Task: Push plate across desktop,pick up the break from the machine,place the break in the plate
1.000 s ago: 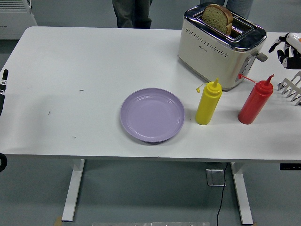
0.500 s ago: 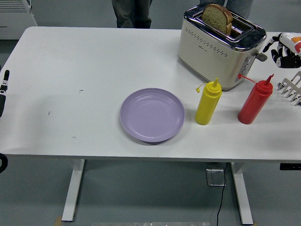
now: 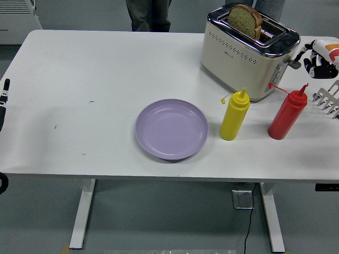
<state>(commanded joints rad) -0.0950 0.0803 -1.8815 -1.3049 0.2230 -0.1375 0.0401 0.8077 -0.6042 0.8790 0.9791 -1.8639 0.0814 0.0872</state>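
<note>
Resting at the far left edge, the left arm (image 3: 4, 103) shows only a sliver, so whether its fingers are open or curled cannot be told. A lilac plate (image 3: 171, 129) lies empty near the white table's (image 3: 79, 69) front edge. Right of it stand a yellow squeeze bottle (image 3: 234, 115) and a red one (image 3: 287, 112). Behind them, a chrome toaster (image 3: 249, 52) holds a brown bread slice (image 3: 244, 20) upright in its slot; its small logo is unreadable. The right hand (image 3: 319, 59) hovers beside the toaster's lever, fingers curled and holding nothing. Grey floor lies beyond, where a person's legs (image 3: 149, 15) stand.
</note>
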